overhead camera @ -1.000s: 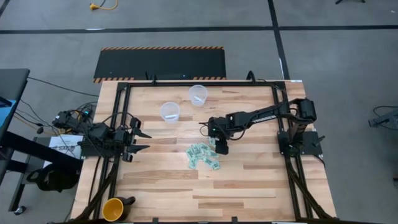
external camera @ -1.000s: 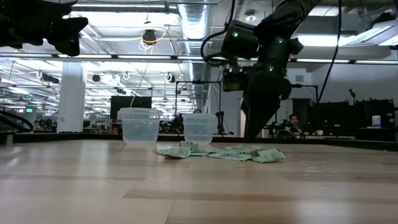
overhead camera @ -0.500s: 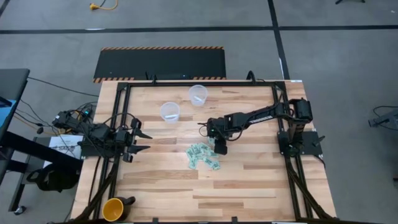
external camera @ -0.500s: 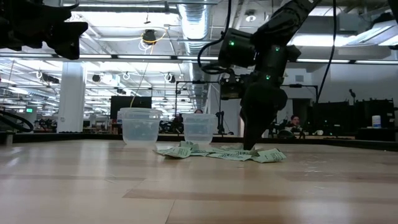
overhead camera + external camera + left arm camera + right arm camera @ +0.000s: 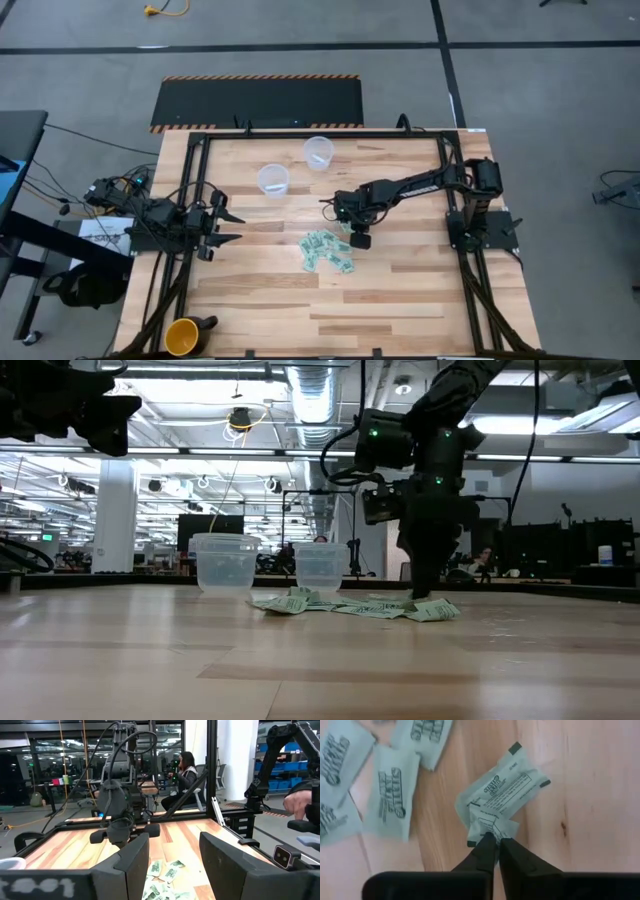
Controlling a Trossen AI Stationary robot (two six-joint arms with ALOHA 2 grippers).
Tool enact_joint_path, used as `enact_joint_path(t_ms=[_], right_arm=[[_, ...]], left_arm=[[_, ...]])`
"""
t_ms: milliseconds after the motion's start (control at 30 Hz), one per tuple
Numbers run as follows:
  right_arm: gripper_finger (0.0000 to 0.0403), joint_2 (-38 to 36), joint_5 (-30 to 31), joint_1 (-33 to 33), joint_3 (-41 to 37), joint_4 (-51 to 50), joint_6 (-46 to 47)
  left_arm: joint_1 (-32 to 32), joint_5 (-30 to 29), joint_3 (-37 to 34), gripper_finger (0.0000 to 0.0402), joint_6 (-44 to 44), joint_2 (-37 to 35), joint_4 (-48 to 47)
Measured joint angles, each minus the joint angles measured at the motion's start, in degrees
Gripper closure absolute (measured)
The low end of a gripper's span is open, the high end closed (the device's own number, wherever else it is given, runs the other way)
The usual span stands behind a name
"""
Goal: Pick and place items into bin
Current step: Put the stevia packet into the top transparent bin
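Overhead, table-level, two wrist-mounted views

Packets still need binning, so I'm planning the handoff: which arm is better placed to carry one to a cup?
The right. Its pincer is already pinched on a packet at the pile's edge. The left pincer waits open at the table's left side.

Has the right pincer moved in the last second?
Yes. The right pincer slid slightly rightward and toward the table's front edge, to the packets' right side.
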Motion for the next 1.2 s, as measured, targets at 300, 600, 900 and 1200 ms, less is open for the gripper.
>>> enact_joint_path(t_ms=[300,600,900,1200], right_arm=[[0.0399,-0.1,3.1,-1.7,7.8,-4.4,-5.2],[0.0398,-0.2,7.5,-7.7,16.8,-2.3,-14.1],[0.0395,-0.2,6.5,-16.1,21.4,4.9,-20.4],[0.0397,1.3,-0.4,-22.4,21.6,11.1,-22.1]], left_arm=[[0.0,0.0,0.0,0.0235,0.0,0.0,0.0],[0.0,0.0,0.0,0.0235,0.0,0.0,0.0],[0.0,0.0,0.0,0.0235,-0.4,0.0,0.0],[0.0,0.0,0.0,0.0235,-0.4,0.0,-0.1]])
